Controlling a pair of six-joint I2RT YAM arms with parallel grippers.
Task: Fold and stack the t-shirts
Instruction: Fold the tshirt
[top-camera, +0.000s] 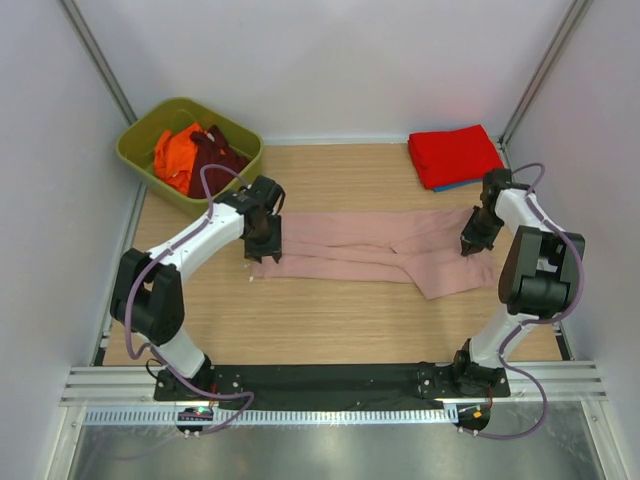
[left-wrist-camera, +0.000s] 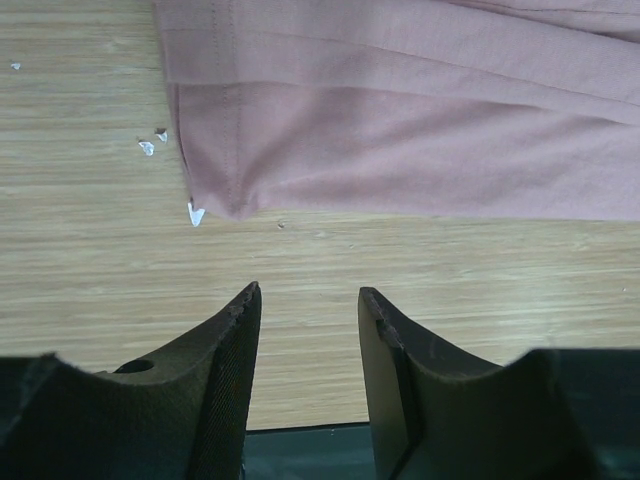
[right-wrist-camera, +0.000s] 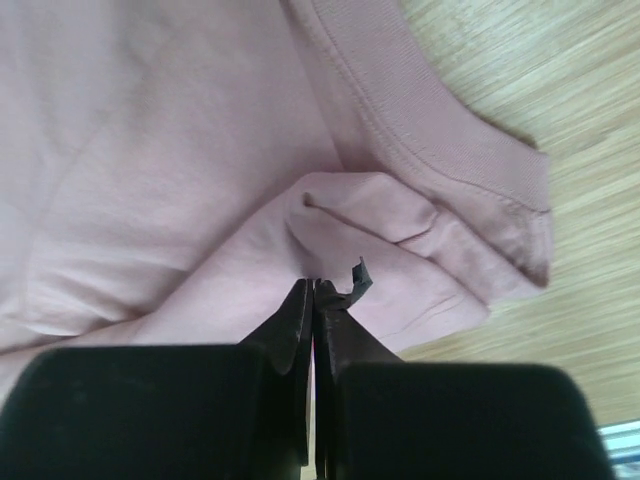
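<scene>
A dusty-pink t-shirt lies folded into a long band across the middle of the table. My left gripper is open and empty just off the shirt's left end; the left wrist view shows its hem corner beyond my open gripper. My right gripper is at the shirt's right end. In the right wrist view this gripper is shut and empty just above a bunched fold of pink cloth beside the collar. A folded red t-shirt lies on a blue one at the back right.
An olive-green bin at the back left holds an orange t-shirt and a maroon one. Small white scraps lie on the wood by the shirt's hem. White walls close in both sides and the back.
</scene>
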